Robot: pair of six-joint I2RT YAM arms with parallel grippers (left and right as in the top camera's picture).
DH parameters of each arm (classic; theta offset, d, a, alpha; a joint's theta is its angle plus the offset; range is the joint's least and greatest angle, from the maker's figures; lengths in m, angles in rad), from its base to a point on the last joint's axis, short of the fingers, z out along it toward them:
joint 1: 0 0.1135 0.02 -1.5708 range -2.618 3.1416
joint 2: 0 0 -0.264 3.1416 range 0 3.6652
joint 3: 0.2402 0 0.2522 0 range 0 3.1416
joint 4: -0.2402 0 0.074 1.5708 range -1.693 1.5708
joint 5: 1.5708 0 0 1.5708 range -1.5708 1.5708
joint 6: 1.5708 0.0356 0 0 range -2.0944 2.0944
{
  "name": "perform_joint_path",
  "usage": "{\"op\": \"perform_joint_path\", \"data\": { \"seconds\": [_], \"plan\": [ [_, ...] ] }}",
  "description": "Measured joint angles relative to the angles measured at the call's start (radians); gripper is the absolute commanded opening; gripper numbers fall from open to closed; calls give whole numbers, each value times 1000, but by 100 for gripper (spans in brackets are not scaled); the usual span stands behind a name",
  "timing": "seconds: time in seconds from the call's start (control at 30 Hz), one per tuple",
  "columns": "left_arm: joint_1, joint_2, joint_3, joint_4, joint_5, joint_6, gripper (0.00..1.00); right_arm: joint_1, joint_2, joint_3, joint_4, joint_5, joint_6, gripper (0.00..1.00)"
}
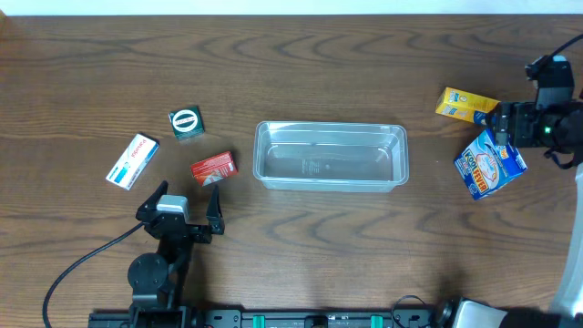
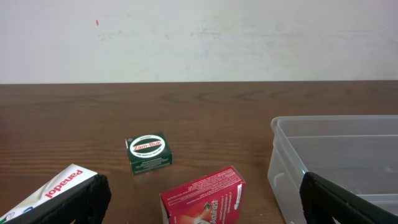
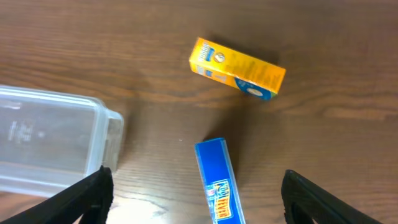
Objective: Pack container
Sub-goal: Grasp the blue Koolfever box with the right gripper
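Container [image 1: 330,155] is empty, mid-counter [image 1: 301,264], long axis running left-right. From the near edge out: left end effector [image 1: 189,193] is parked low with its jaws fully apart and holding nothing. The red box [image 1: 213,168] lies just ahead of it, beside the container's left end. The white box [image 1: 133,160] is further left and the green box [image 1: 187,123] is behind both. On the right side, the right end effector [image 1: 499,128] hovers over the blue box [image 1: 490,164], jaws apart and still well above it, with no contact that I can see. The yellow box [image 1: 466,106] is farthest back, near the blue one but not touching it. My read: the step in hand is a right-arm pick of the blue box, with nothing packed yet. To do it well, centre the jaws across the box's thin dimension (wrist view suggests it's up on edge, not certain). Come down square and grip evenly so it doesn't twist or tip into the yellow one. Lift clear of the container rim and set it at the right end, leaving room for the other four.
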Motion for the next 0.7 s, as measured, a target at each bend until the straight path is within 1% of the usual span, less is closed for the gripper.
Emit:
{"op": "perform_joint_path", "data": {
  "seconds": [0.2, 0.37, 0.53, 0.7],
  "plan": [
    [0, 0, 0, 0, 0, 0, 98, -48, 107, 1, -27, -24, 0, 76],
    [0, 0, 0, 0, 0, 0, 98, -49, 179, 1, -72, -34, -3, 64],
    [0, 0, 0, 0, 0, 0, 98, -49, 187, 0, -90, -39, -1, 57],
    [0, 0, 0, 0, 0, 0, 98, -50, 187, 0, -90, -43, -4, 44]
  ]
}}
